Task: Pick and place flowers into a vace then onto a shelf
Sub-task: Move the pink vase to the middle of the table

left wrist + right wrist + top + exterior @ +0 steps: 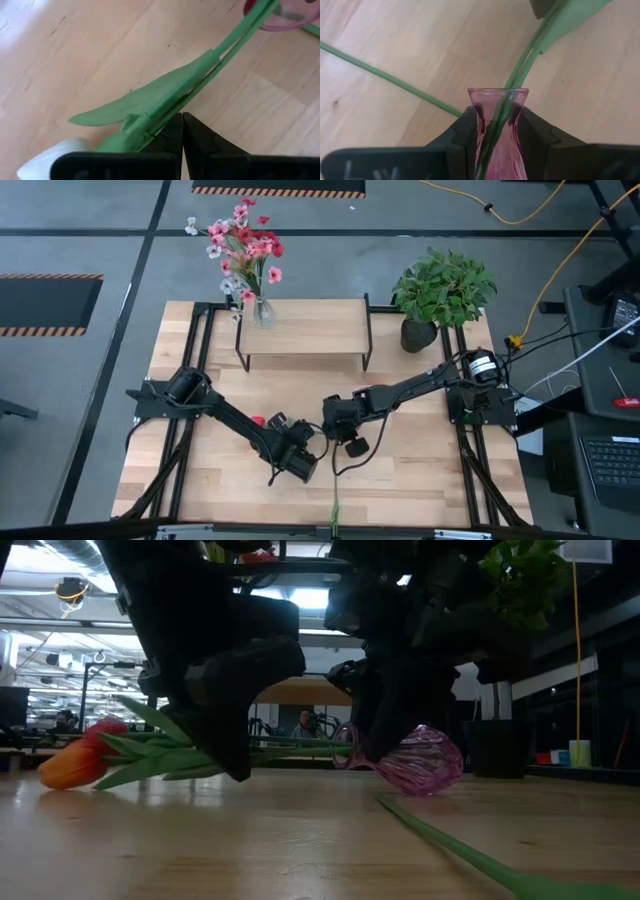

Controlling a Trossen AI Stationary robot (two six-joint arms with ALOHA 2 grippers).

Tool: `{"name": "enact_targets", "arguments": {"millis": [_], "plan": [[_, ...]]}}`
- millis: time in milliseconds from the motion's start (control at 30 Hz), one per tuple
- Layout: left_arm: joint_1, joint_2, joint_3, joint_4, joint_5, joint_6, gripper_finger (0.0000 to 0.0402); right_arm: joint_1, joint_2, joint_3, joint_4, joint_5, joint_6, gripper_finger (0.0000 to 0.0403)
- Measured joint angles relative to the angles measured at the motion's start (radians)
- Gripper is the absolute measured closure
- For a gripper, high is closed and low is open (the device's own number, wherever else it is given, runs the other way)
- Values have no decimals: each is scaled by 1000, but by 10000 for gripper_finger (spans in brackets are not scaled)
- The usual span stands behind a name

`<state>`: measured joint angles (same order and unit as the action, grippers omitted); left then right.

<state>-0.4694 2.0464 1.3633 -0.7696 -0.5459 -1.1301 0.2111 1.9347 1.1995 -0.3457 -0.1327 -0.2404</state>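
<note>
Arms meet near the middle of the bench (400,470) in the high view. The left arm runs from its base at the left edge diagonally toward the front centre, its gripper (298,463) low over the wood. The right arm reaches in from the right edge, elbow by the potted plant (440,292), and its gripper (340,426) sits just beside the left one. At the back stands the shelf (305,330), with a clear vase of pink and white flowers (243,245) on its left end. A loose stem (335,515) lies at the front edge.

Low view: both arms come down as dark masses. Tulips, orange and red, lie level just above the bench, their green leaves and stems running right toward a pink vase (425,760) tipped on its side. The loose stem (450,845) lies on the wood in front.

Left wrist view: the left gripper (183,131) is closed, fingers together, pinching the tulip stems (200,82) and leaf. The stems lead on into the rim of the pink vase (290,20).

Right wrist view: the right gripper (497,132) clamps the pink vase (497,115) by its narrow neck, one finger on each side. The tulip stems enter the vase mouth and pass down inside. The loose stem (385,77) lies across the bench (395,30) nearby.
</note>
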Motion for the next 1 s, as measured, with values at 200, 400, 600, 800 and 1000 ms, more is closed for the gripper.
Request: {"name": "enact_targets", "arguments": {"millis": [200, 400, 600, 800, 1000], "plan": [[0, 0, 1, 22, -16, 34, 400, 6, 0, -1, 17, -1, 0, 299], [0, 0, 3, 50, -52, 87, 400, 6, 0, -1, 56, -4, 9, 299], [0, 0, 46, 35, -90, 173, 400, 5, 1, -1, 78, 0, 27, 299], [-1, 0, 105, -25, -108, 227, 400, 5, -5, -2, 82, 3, 27, 299], [-1, 0, 143, -79, -157, 240, 400, 4, -59, -8, 80, 13, 20, 301]]}}
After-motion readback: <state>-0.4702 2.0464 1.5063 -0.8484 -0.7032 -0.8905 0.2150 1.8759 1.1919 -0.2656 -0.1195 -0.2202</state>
